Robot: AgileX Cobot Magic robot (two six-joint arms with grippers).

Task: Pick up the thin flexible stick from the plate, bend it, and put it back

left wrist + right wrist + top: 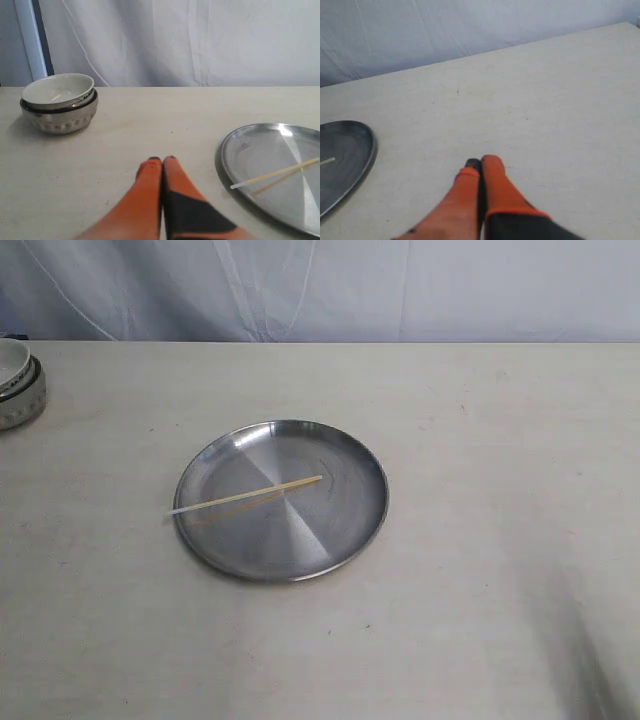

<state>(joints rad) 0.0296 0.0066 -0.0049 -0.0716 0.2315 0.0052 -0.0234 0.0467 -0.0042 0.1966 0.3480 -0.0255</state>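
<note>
The round steel plate [330, 530] lies in the middle of the table. Across it rests the thin pale stick [245, 496], straight, its left end reaching over the rim. In the left wrist view the plate [250, 150] and stick [274, 173] sit off to one side of my left gripper [162, 160], whose orange fingers are shut with nothing between them. My right gripper [481, 162] is shut and empty too, above bare table, with the plate's edge [350, 160] well apart from it. Neither gripper shows in the exterior view.
A white ceramic bowl stacked in a patterned bowl [18, 380] stands at the table's far left edge; it also shows in the left wrist view, bowl [59, 102]. A pale cloth backdrop [320, 285] hangs behind the table.
</note>
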